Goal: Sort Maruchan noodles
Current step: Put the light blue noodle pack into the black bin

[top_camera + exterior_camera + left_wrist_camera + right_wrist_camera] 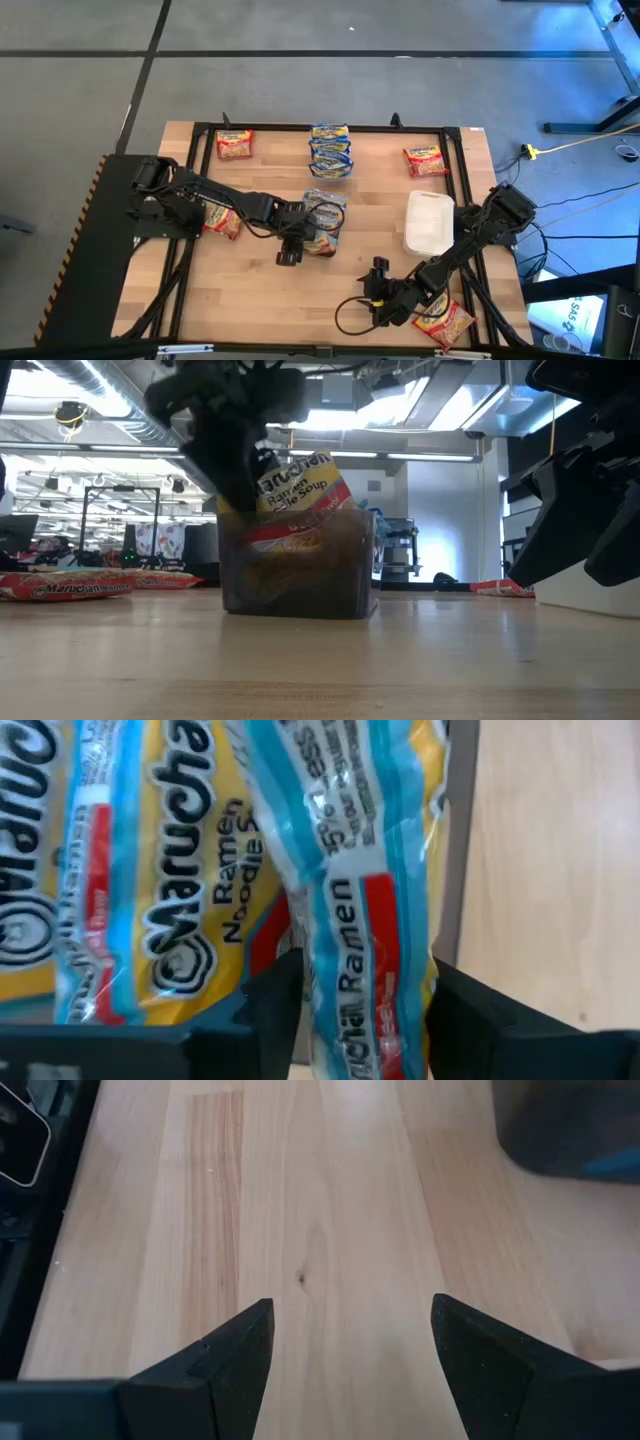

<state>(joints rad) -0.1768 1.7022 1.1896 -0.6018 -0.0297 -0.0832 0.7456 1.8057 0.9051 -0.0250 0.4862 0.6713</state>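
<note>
A dark see-through plastic bin stands mid-table with Maruchan noodles packets upright in it. My left gripper (298,240) reaches down into it from the left, shut on a light blue and white packet with a red label (350,860). This packet stands beside a yellow packet (170,890). In the low view a packet (300,485) sticks up out of the bin (300,585). My right gripper (378,288) hovers open over bare wood near the front edge, with nothing between its fingers (350,1340). More packets lie flat around the table. My left gripper has the light blue and white packet's upper end (365,970) between its two fingers (275,1005), one on each flat face. The fingers slant down from above. The packet stands on end in the bin, next to the other packet.
A stack of blue packets (330,150) lies at the far middle. Single packets lie at the far left (235,143), far right (425,158), left under my arm (222,222) and near right (445,322). A clear tub (428,222) sits right of the bin.
</note>
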